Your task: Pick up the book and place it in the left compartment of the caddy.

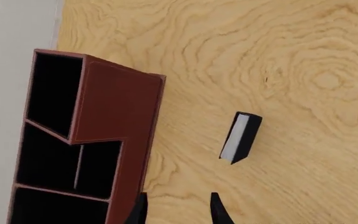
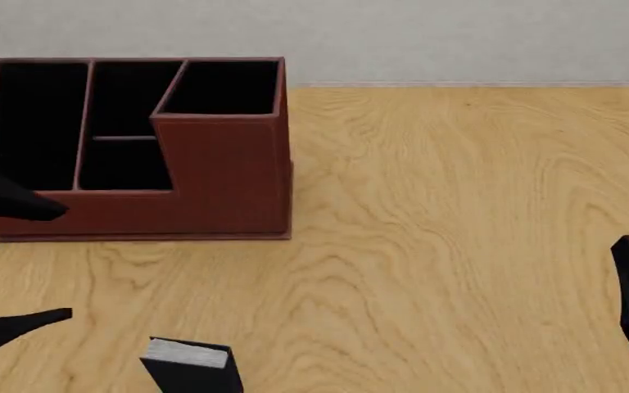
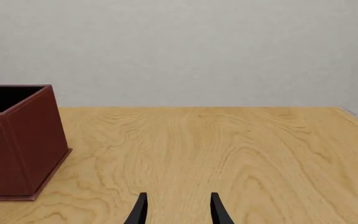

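Left wrist view: left gripper (image 1: 177,210) spread apart, 2 black fingertips showing, nothing between them. Ahead and slightly to the side, apart from the tips, the book (image 1: 240,137) on the wooden table (image 1: 278,56), page edges showing. Beside the gripper, the caddy (image 1: 120,121), its left compartment (image 2: 33,123) holding nothing. Right gripper (image 3: 177,210) likewise parted, bare, caddy well off to its side.
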You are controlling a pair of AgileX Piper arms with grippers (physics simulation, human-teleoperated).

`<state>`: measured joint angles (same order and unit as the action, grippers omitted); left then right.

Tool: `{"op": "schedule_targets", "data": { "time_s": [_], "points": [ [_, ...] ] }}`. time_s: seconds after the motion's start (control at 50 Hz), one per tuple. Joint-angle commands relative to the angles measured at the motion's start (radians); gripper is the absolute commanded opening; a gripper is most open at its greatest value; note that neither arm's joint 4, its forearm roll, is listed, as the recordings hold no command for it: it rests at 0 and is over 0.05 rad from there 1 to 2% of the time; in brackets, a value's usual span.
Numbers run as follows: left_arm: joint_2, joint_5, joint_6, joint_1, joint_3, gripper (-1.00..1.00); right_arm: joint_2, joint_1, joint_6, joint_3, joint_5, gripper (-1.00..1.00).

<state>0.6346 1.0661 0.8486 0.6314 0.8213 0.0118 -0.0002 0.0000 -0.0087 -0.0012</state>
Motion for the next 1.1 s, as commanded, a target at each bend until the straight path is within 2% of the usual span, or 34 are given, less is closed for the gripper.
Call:
{"op": "schedule_targets", "data": {
  "time_s": [0.02,0.06,0.12,0.18,0.26,0.28,0.44,0.72,1.02,1.1],
  "points": [
    [0.061,-0.025,-0.036,0.057,-0.06,1.0,-0.003,0.0,0.0,0.002,0.001,1.0],
    [0.063,-0.021,-0.029,0.052,-0.057,1.0,-0.003,0.0,0.0,0.002,0.001,1.0],
    [0.101,-0.04,-0.058,0.084,-0.05,1.0,-0.003,0.0,0.0,0.002,0.001,1.0],
    [0.092,-0.056,-0.051,0.076,-0.09,1.0,-0.003,0.0,0.0,0.002,0.001,1.0],
    [0.11,-0.055,-0.054,0.085,-0.077,1.0,-0.003,0.0,0.0,0.002,0.001,1.0],
    [0.1,-0.068,-0.049,0.082,-0.105,1.0,-0.003,0.0,0.0,0.002,0.001,1.0],
    [0.168,-0.121,-0.082,0.134,-0.106,1.0,-0.003,0.0,0.0,0.002,0.001,1.0],
    [0.23,-0.178,-0.103,0.171,-0.124,1.0,-0.003,0.0,0.0,0.002,0.001,1.0],
    [0.303,-0.231,-0.157,0.235,-0.129,1.0,-0.004,0.0,0.0,0.002,0.001,1.0],
    [0.337,-0.241,-0.189,0.267,-0.115,1.0,-0.003,0.0,0.0,0.002,0.001,1.0]
  ]
}}
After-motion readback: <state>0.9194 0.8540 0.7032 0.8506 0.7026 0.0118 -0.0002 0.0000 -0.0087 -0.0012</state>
